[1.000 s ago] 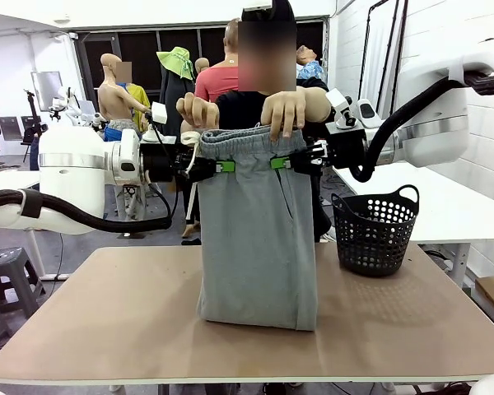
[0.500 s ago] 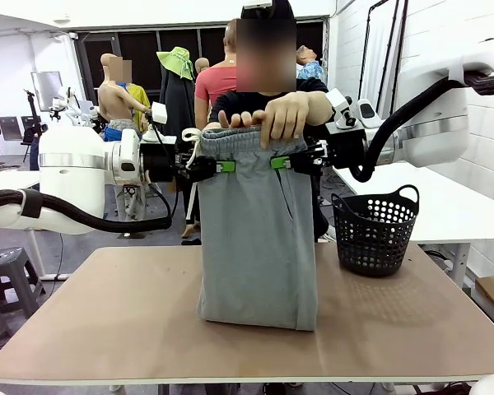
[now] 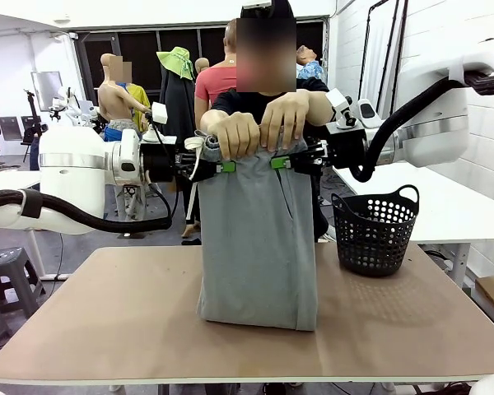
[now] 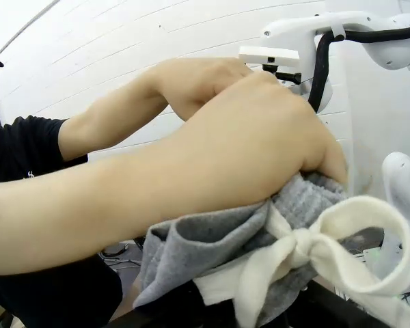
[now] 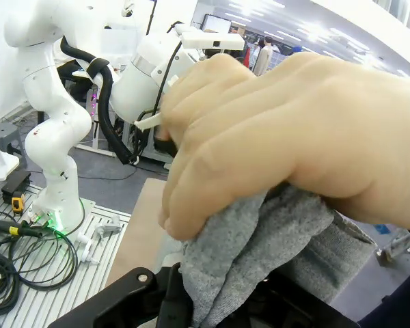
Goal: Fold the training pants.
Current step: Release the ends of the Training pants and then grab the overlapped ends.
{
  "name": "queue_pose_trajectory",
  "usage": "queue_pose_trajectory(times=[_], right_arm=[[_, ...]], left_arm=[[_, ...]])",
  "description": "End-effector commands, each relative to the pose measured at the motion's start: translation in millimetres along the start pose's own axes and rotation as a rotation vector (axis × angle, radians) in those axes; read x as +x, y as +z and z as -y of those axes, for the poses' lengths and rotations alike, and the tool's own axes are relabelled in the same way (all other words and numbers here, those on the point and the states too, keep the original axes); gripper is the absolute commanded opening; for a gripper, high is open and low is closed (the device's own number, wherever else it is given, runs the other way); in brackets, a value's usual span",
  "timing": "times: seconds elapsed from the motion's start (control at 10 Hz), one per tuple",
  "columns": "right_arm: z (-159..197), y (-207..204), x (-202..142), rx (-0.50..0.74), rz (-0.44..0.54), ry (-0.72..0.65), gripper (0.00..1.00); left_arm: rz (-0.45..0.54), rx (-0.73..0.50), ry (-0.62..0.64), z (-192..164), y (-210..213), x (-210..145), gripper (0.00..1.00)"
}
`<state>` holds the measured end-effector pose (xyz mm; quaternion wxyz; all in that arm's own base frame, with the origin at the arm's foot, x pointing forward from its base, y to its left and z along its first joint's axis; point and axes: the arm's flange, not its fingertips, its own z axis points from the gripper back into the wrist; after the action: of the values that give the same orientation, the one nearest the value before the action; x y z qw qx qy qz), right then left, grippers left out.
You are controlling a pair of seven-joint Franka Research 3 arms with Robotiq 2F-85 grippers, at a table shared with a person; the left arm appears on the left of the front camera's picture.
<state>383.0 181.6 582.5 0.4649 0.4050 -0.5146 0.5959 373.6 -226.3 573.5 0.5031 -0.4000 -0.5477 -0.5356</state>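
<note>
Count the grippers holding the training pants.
2: the left gripper pinches the training pants at the waistband's left end, the right gripper at its right end.

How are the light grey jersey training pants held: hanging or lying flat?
Hanging: the training pants drop from the left gripper and right gripper at the waistband; the lower end touches the table.

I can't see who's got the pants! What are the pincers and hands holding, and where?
All hold the training pants by the waistband: left pincer and right pincer shut on its sides, the person's hands gripping its top edge.
</note>
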Motion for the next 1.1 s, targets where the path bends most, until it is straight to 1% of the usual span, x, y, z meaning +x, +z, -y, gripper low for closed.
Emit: queue_pose_trajectory(times=[0.0,1.0], right_arm=[[-0.3,-0.6,1.3,-0.012,0.026,-0.009,0.0],[-0.3,-0.6,1.3,-0.012,0.026,-0.009,0.0]], left_arm=[[0.005,0.0,0.007,-0.2,0.3,3.0,0.0],[0.005,0.0,0.007,-0.2,0.3,3.0,0.0]])
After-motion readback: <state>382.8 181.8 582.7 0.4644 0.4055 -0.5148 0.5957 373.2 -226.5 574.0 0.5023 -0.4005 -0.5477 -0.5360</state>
